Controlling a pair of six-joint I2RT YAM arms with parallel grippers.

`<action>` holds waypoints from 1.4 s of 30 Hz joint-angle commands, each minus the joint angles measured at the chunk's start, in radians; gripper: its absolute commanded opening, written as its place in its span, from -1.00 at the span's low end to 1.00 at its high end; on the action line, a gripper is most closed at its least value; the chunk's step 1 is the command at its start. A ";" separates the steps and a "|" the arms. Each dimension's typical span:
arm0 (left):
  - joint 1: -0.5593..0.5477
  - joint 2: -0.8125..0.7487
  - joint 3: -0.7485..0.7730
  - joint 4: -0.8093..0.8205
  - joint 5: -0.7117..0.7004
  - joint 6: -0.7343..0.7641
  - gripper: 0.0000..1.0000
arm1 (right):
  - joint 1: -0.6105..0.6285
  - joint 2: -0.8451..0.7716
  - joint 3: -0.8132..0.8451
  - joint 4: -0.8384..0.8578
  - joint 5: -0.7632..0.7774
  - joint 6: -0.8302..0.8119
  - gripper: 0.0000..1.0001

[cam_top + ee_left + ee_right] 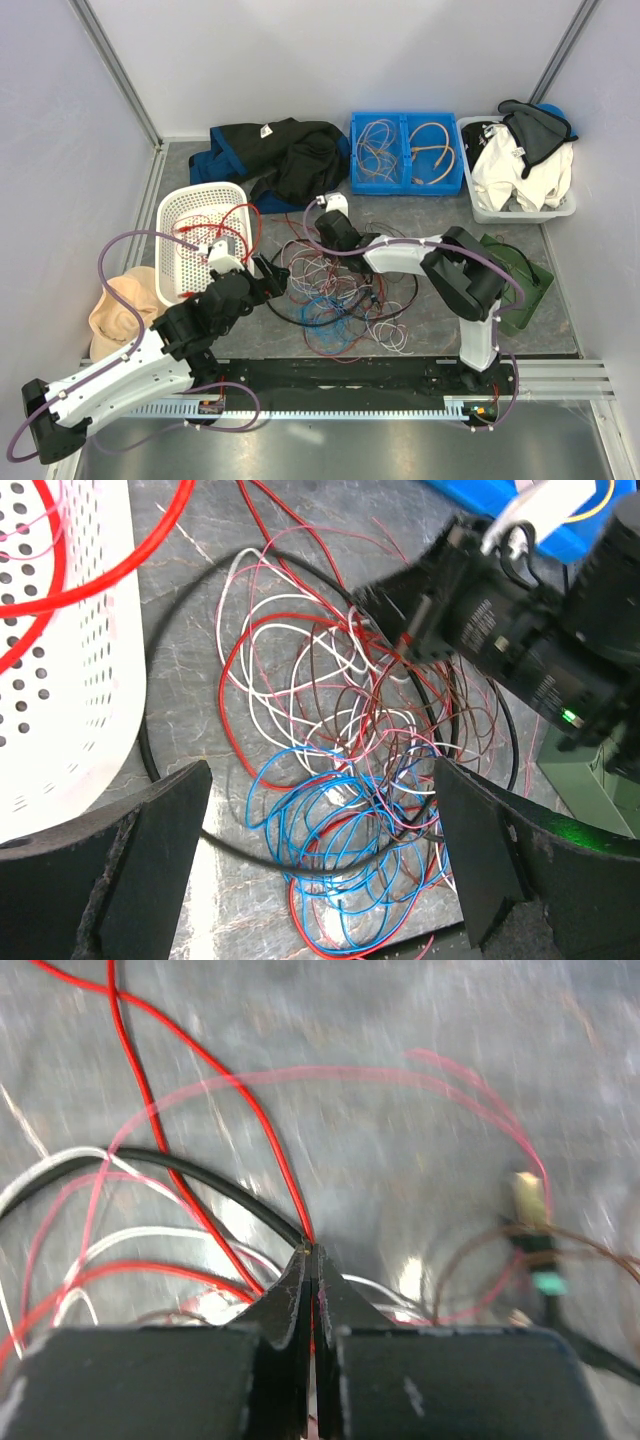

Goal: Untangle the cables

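Note:
The cables (340, 290) lie as a tangle of thin red, white, blue, pink and brown wires with a black loop in the middle of the table. My left gripper (278, 282) is open at the tangle's left edge. In the left wrist view it (325, 850) hovers open over blue loops (340, 830) and a black cable. My right gripper (320, 228) is at the tangle's far edge. In the right wrist view it (312, 1255) is shut on a thin red wire (250, 1110) next to a black cable (200, 1175). It also shows in the left wrist view (360, 602).
A white perforated basket (172, 235) at the left holds a red cable. A blue bin (405, 180) with sorted cables, a dark jacket (290, 155) and a white tub (520, 212) of clothes stand at the back. A green object (525, 285) lies right, a tan cloth (115, 310) left.

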 commanded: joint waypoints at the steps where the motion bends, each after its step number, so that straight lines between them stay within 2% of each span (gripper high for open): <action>1: 0.004 -0.019 -0.001 0.018 -0.001 -0.018 0.99 | 0.021 -0.133 -0.054 -0.163 0.024 -0.013 -1.00; 5: 0.004 -0.036 0.002 0.018 -0.015 -0.012 0.99 | 0.022 -0.329 -0.063 -0.180 0.056 -0.046 -1.00; 10: 0.004 -0.030 0.002 0.017 -0.018 -0.017 0.99 | 0.021 -0.408 -0.043 -0.211 0.079 -0.081 -1.00; 11: 0.004 -0.022 0.002 0.018 -0.012 -0.023 0.99 | 0.021 -0.386 -0.031 -0.221 0.078 -0.102 -0.77; 12: 0.004 -0.017 0.000 0.018 -0.009 -0.024 0.99 | 0.021 -0.363 -0.011 -0.241 0.079 -0.112 -0.26; 15: 0.004 -0.004 0.002 0.019 0.006 -0.026 0.99 | 0.012 -0.258 0.059 -0.293 0.088 -0.139 0.17; 18: 0.004 -0.010 0.000 0.016 0.019 -0.024 0.99 | -0.019 -0.181 0.092 -0.292 0.044 -0.127 0.29; 22: 0.006 -0.036 -0.011 0.013 0.033 -0.026 0.99 | -0.053 -0.119 0.087 -0.274 0.009 -0.107 0.34; 27: 0.004 -0.048 -0.034 0.014 0.029 -0.041 0.99 | -0.085 -0.121 0.023 -0.254 0.026 -0.084 0.36; 31: 0.004 -0.007 -0.026 0.025 0.033 -0.038 0.99 | -0.110 -0.100 -0.003 -0.248 -0.048 -0.057 0.36; 36: 0.004 0.025 -0.017 0.033 0.043 -0.032 0.99 | -0.110 -0.054 -0.029 -0.238 -0.123 -0.026 0.23; 37: 0.004 0.030 -0.017 0.036 0.046 -0.032 0.99 | -0.110 -0.042 -0.031 -0.240 -0.135 -0.027 0.18; 40: 0.006 0.029 -0.020 0.037 0.048 -0.035 0.99 | -0.111 -0.049 -0.037 -0.234 -0.171 -0.024 -0.27; 41: 0.004 0.027 -0.021 0.037 0.048 -0.035 0.99 | -0.111 -0.055 -0.037 -0.231 -0.171 -0.024 -0.53; 42: 0.004 0.024 -0.021 0.037 0.048 -0.037 0.99 | -0.110 -0.065 -0.037 -0.232 -0.171 -0.027 -0.64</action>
